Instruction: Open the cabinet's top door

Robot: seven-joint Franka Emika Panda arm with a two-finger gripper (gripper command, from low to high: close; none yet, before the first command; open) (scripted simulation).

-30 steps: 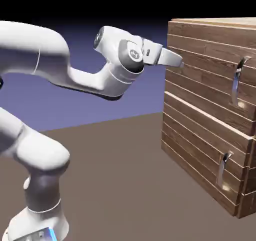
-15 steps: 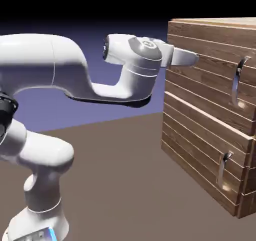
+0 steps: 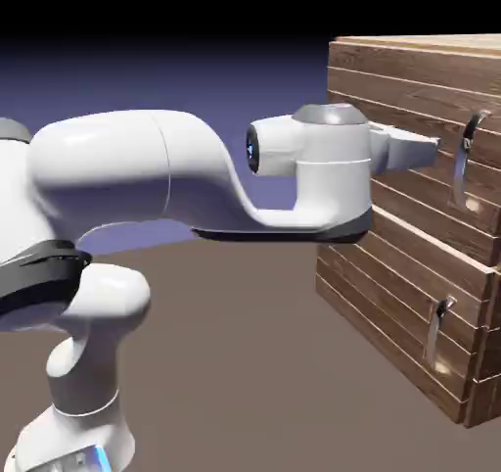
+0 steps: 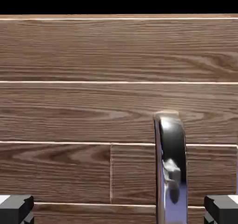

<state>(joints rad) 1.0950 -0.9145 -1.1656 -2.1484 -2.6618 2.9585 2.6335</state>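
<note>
- My end effector (image 3: 427, 150) is spread wide and grasping nothing, level with the upper part of the curved metal handle (image 3: 464, 157) and just short of it.
- The top door (image 3: 411, 127) of the cabinet (image 3: 391, 255) sits flush and shut on the right, so the reach looks nearly done; gripping and pulling remain.
- In the hand view the handle (image 4: 170, 167) stands right of centre between my fingertips (image 4: 16, 208), its lower part cut off.
- Whether a fingertip touches the wood, I cannot tell.
</note>
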